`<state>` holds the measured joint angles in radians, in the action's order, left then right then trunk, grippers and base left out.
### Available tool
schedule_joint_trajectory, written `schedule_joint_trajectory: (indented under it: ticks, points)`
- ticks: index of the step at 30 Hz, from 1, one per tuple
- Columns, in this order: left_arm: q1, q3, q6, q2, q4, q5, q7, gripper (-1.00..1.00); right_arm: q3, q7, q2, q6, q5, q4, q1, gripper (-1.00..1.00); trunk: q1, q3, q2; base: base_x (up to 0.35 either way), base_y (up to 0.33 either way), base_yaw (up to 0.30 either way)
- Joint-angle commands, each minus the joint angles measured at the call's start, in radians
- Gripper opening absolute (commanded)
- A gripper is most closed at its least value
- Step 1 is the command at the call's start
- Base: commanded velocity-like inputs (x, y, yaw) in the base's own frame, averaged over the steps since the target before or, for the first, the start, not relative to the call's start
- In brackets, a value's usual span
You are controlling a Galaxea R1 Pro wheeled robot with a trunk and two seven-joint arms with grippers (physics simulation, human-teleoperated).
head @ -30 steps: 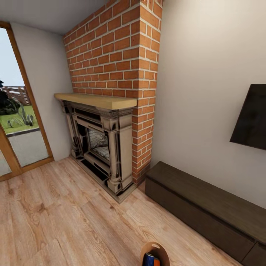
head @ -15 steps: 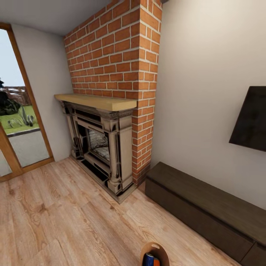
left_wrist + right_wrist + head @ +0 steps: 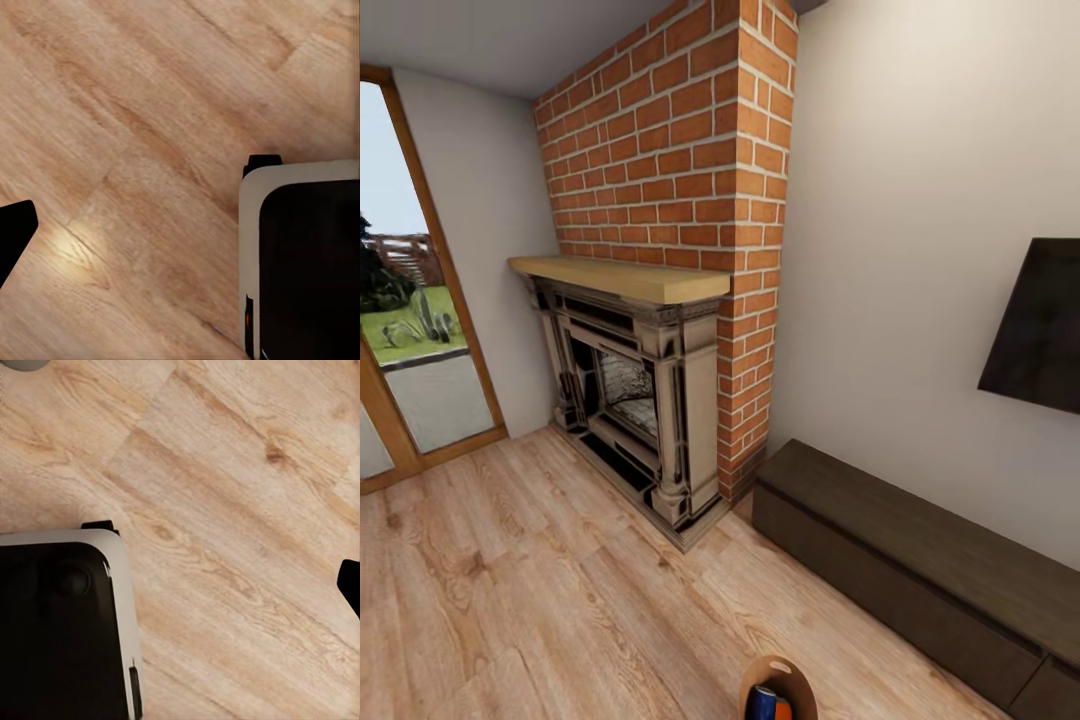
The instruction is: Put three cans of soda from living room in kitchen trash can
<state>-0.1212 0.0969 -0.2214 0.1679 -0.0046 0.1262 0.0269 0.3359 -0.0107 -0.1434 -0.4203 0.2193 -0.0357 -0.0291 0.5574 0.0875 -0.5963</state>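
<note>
End effectors unseen; pail (image 3: 780, 685) below, cans (image 3: 770, 706) inside

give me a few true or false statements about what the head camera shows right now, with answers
1. A red brick chimney rises above the fireplace. True.
2. The pail at the bottom edge of the head view is empty. False: a blue can and an orange can show inside it.
3. A dark low bench stands against the wall to the right of the fireplace. True.
4. The floor is grey tile. False: it is light wooden planks.
5. A glass door at the left looks out on grass and plants. True.
6. The mantel shelf holds three drink cans. False: nothing stands on it.
</note>
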Motion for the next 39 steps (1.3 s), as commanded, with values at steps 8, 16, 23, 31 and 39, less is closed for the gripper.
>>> schedule_joint_trajectory:
  ticks: [8,16,23,31,39]
  points:
    - [0.0,-0.009,0.0,-0.008,0.0,0.004,0.0,1.0,0.0,0.0,0.003,0.001,0.0,0.0,0.0,1.0,-0.031,-0.025,0.056,0.0,0.0,0.0]
    - [0.0,-0.012,-0.001,-0.01,0.0,0.006,0.001,1.0,0.0,0.0,0.005,0.001,-0.001,0.0,0.0,1.0,-0.061,-0.05,0.112,0.0,0.0,0.0]
    - [0.0,-0.012,-0.001,-0.011,0.0,0.006,0.0,1.0,0.0,0.0,0.006,0.002,-0.001,0.0,0.0,1.0,-0.088,-0.072,0.161,0.0,0.0,0.0]
    - [0.0,-0.013,-0.003,-0.011,-0.001,0.005,0.0,1.0,0.0,0.0,0.007,0.002,-0.001,0.0,0.0,1.0,-0.107,-0.088,0.196,0.0,0.0,0.0]
    - [0.0,-0.013,-0.009,-0.011,-0.003,0.004,0.0,1.0,0.0,0.0,0.007,0.002,0.0,0.0,0.0,1.0,-0.107,-0.088,0.196,0.0,0.0,0.0]
